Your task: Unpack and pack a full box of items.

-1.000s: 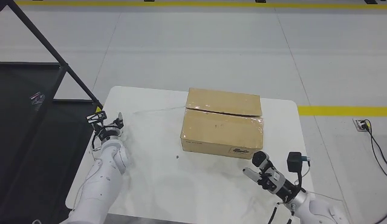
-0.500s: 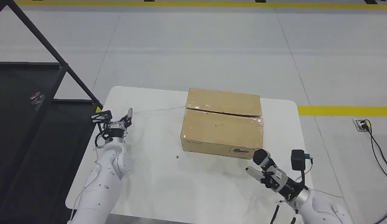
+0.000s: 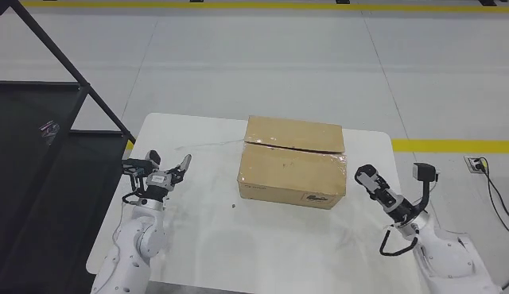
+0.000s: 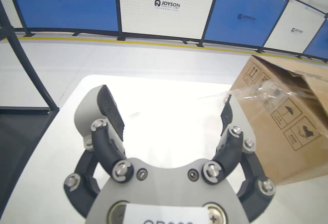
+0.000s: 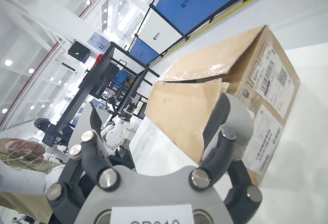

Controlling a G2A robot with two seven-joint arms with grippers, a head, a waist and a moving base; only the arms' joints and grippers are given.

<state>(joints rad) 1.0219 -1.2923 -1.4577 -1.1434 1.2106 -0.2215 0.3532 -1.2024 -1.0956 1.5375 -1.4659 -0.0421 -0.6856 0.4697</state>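
You have one brown cardboard box [image 3: 293, 167] on the smooth white table [image 3: 207, 238], set toward the far edge and nearer the right side than the left. It is a rectangular carton, and its two top flaps meet in a ragged seam under glossy clear tape. One loose strip of tape [image 4: 256, 90] sticks out from its left end, above black printed symbols [image 4: 289, 117]. Its right end carries two white paper labels [image 5: 271, 76].

Your left gripper [image 4: 165, 97] sits over the table's left part, beside the box's left end and not touching it. Its two grey fingers with ribbed black pads [image 4: 110, 109] are spread wide and hold nothing. Your right gripper [image 5: 157, 104] is near the table's right edge, by the box's near right corner, also spread and unladen.
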